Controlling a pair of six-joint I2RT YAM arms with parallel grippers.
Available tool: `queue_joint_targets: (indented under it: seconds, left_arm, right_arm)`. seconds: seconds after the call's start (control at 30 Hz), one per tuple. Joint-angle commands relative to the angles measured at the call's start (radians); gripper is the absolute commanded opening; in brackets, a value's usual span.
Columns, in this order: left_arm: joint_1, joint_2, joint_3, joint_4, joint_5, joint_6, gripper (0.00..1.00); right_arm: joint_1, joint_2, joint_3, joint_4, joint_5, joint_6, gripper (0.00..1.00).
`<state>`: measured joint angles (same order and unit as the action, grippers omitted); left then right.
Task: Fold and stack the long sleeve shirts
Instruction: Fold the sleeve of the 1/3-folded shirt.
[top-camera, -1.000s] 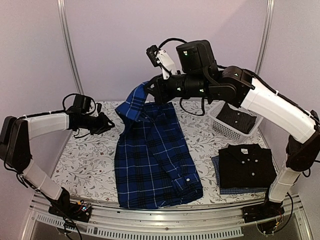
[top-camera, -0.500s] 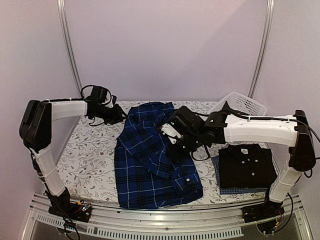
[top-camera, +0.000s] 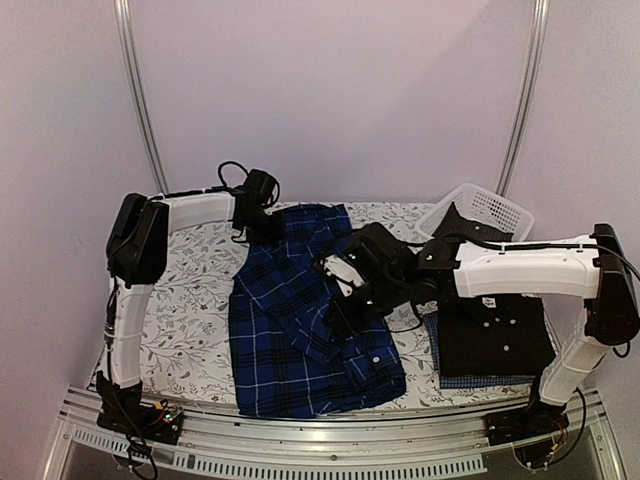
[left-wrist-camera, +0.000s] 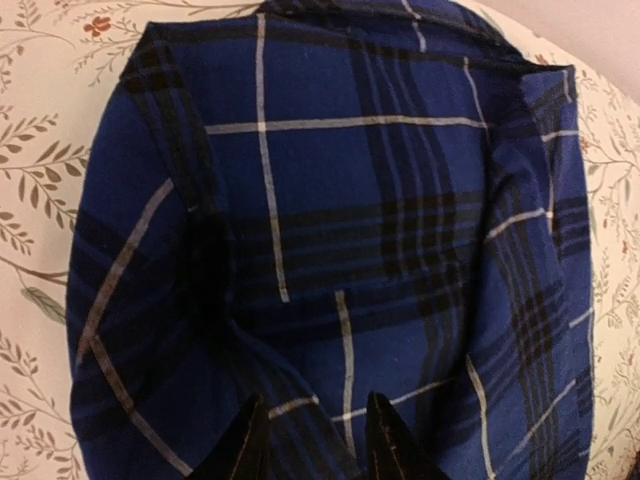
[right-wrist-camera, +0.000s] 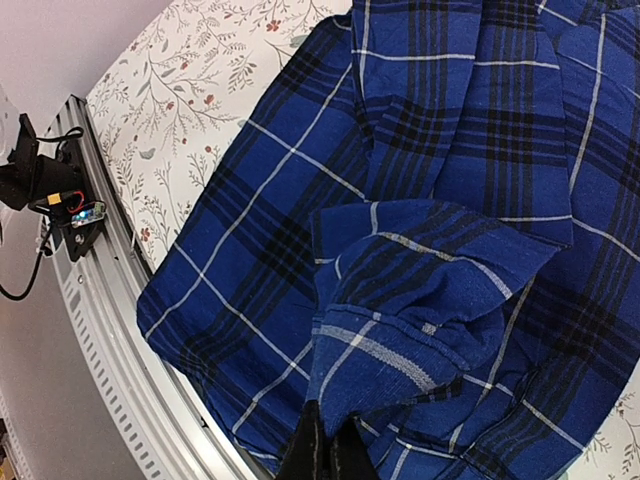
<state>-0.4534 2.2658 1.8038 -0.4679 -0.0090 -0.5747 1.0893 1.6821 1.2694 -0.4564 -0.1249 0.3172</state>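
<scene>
The dark blue plaid shirt (top-camera: 285, 345) lies spread in the middle of the table. My right gripper (top-camera: 338, 318) is shut on a folded sleeve edge of it (right-wrist-camera: 420, 300) and holds that cloth over the shirt's body; its own view shows the jaws (right-wrist-camera: 330, 452) pressed together on the cloth. My left gripper (top-camera: 263, 217) is at the shirt's far left corner, its jaws (left-wrist-camera: 318, 448) apart over the plaid cloth (left-wrist-camera: 400, 230). The black shirt (top-camera: 495, 330) lies folded at the right on top of the folded blue check shirt (top-camera: 468, 381).
A white lattice basket (top-camera: 492, 208) with dark cloth in it stands at the back right. The floral tablecloth (top-camera: 180, 300) shows at the left. The metal front rail (top-camera: 300, 445) runs along the near edge and shows in the right wrist view (right-wrist-camera: 120, 330).
My left gripper has moved right along the far edge onto the plaid shirt's top. My right gripper has carried the sleeve down from high above to just over the shirt.
</scene>
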Motion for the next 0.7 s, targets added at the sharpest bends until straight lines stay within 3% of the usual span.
queue_joint_targets:
  seconds: [0.0,0.3,0.43,0.57,0.67]
  left_arm:
    - [0.005,0.101,0.145,-0.149,-0.166,-0.012,0.33]
    - [0.008,0.214,0.282,-0.204,-0.207,-0.007,0.33]
    - [0.008,0.227,0.297,-0.196,-0.21,-0.007,0.24]
    - [0.018,0.232,0.32,-0.196,-0.203,0.004,0.03]
    - [0.035,0.208,0.318,-0.192,-0.201,0.015,0.0]
  right_arm:
    - [0.006,0.001,-0.015,0.063,-0.02,0.022,0.0]
    - [0.006,-0.012,-0.041,0.084,-0.022,0.025,0.0]
    - [0.006,-0.013,-0.046,0.087,-0.016,0.029,0.0]
    - [0.006,-0.016,-0.041,0.082,-0.004,0.027,0.0]
    - [0.006,-0.022,-0.029,0.068,0.018,0.024,0.0]
